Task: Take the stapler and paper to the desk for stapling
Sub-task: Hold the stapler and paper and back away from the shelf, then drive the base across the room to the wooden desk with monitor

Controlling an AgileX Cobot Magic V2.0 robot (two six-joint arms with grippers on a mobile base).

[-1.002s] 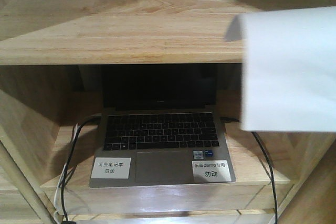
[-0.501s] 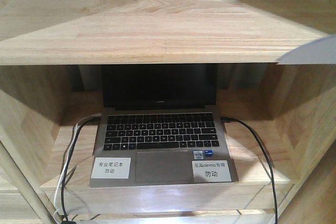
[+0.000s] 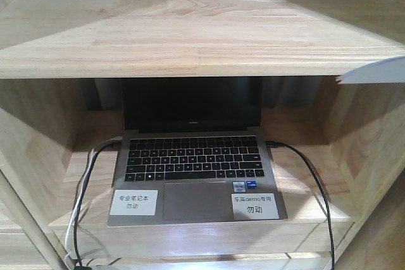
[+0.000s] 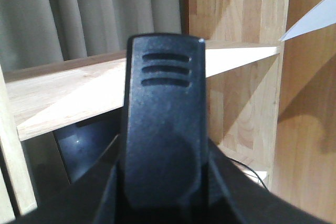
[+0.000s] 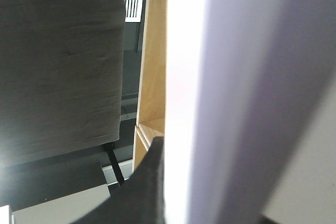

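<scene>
In the left wrist view the black stapler [image 4: 163, 119] stands on end between the dark jaws of my left gripper [image 4: 163, 187], which is shut on it. Three grooves mark its upper end. The white paper [image 5: 236, 98] fills the right half of the right wrist view. My right gripper [image 5: 173, 192] is shut on it, with one dark finger [image 5: 149, 182] pressed to its left face and the other hidden behind the sheet. Only a corner of the paper [image 3: 378, 71] shows at the front view's right edge, and another tip [image 4: 314, 22] in the left wrist view. The desk is out of view.
A light wooden shelf unit [image 3: 190, 36] fills the front view. An open laptop [image 3: 193, 175] with white stickers sits in its lower bay, with cables [image 3: 316, 188] trailing off both sides. Grey curtains [image 4: 94, 14] hang behind the shelf's left side.
The paper has swung to the right out of the front view: it covered the right side a second ago, and only a corner shows now. The shelf and laptop are unchanged.
</scene>
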